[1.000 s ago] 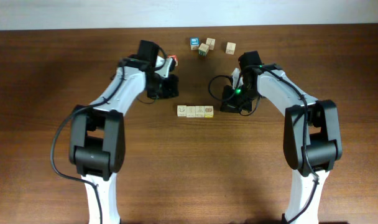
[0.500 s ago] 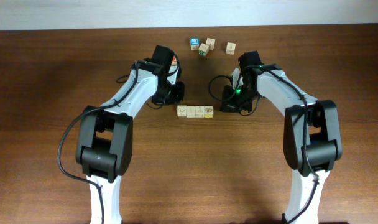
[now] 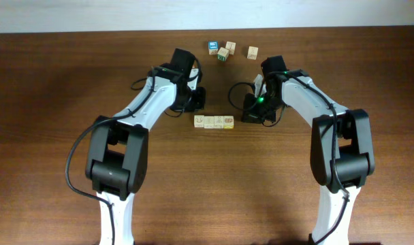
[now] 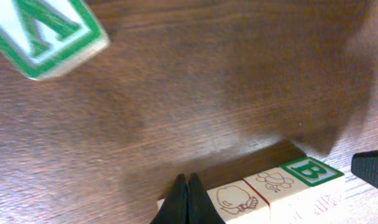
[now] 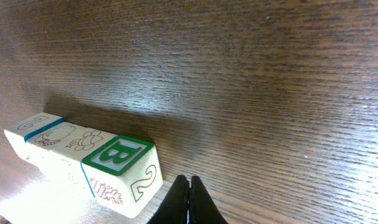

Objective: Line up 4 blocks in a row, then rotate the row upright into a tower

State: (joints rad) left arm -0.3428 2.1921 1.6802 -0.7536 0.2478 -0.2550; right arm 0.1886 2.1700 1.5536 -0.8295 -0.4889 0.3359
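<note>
Right, your four blocks (image 3: pixel 214 122) lie in one straight row near the middle of the worktop (image 3: pixel 57 102), side against side, between the two arms. The block at the row's right end shows a green B (image 5: pixel 117 163) on a side face. The ones beside it carry line drawings and thin coloured edges.

Your left pincer (image 4: pixel 187 198) is clenched with nothing between its fingers. Its tips point down at the row's left end, right by the end block. Whether they touch it, you cannot tell from this angle.

Your right pincer (image 5: pixel 189 200) is likewise clenched and empty. It hangs low over bare wood just beside the B block, off the right end of the row, and a narrow strip of worktop shows between them.

A green V cube (image 4: pixel 46 34) sits tilted in the upper corner of the left wrist view, well apart from the row. From overhead, a few loose cubes (image 3: pixel 252 52) lie near the far edge, one with a blue face (image 3: pixel 212 46).
</note>
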